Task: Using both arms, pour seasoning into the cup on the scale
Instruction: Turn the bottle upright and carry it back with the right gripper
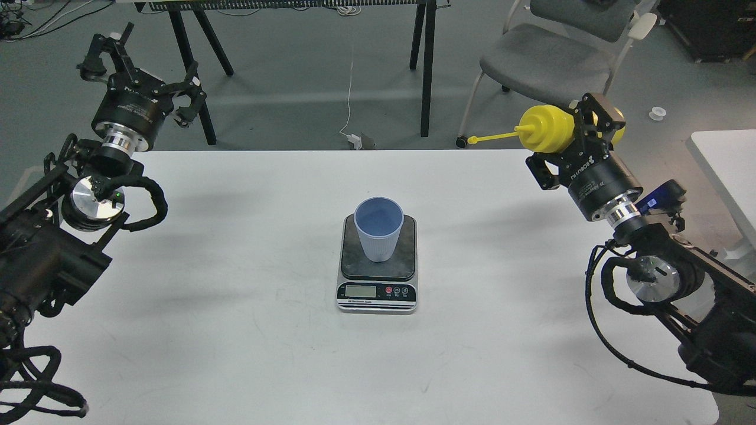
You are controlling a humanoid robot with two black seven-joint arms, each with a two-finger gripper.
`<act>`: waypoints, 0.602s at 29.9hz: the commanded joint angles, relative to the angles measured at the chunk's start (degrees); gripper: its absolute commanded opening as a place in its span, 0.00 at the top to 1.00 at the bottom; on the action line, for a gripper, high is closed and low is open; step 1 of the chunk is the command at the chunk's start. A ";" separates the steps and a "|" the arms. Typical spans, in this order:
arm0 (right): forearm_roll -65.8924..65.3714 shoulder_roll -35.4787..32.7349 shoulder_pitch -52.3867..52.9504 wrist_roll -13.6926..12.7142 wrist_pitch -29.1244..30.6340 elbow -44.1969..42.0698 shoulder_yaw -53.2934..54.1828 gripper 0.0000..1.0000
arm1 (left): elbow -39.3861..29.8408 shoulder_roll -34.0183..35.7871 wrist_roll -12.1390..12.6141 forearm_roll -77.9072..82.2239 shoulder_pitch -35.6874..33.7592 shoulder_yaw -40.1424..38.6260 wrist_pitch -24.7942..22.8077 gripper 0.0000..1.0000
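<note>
The light blue ribbed cup (pixel 379 229) stands upright on the dark platform of the small digital scale (pixel 378 288) at the table's middle. My right gripper (pixel 582 127) is shut on the yellow seasoning bottle (pixel 546 128), held lying sideways above the table's far right edge, its nozzle pointing left, well away from the cup. My left gripper (pixel 139 68) is open and empty, raised beyond the table's far left corner.
The white table (pixel 236 330) carries only the scale and cup. A grey chair (pixel 546 62) and black trestle legs (pixel 426 65) stand on the floor behind. Another white table edge (pixel 726 156) shows at the far right.
</note>
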 commanded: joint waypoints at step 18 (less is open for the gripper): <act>23.11 17.50 -17.06 -0.18 20.42 -8.50 13.71 0.58 | -5.27 4.68 0.66 0.18 0.47 0.63 3.78 0.00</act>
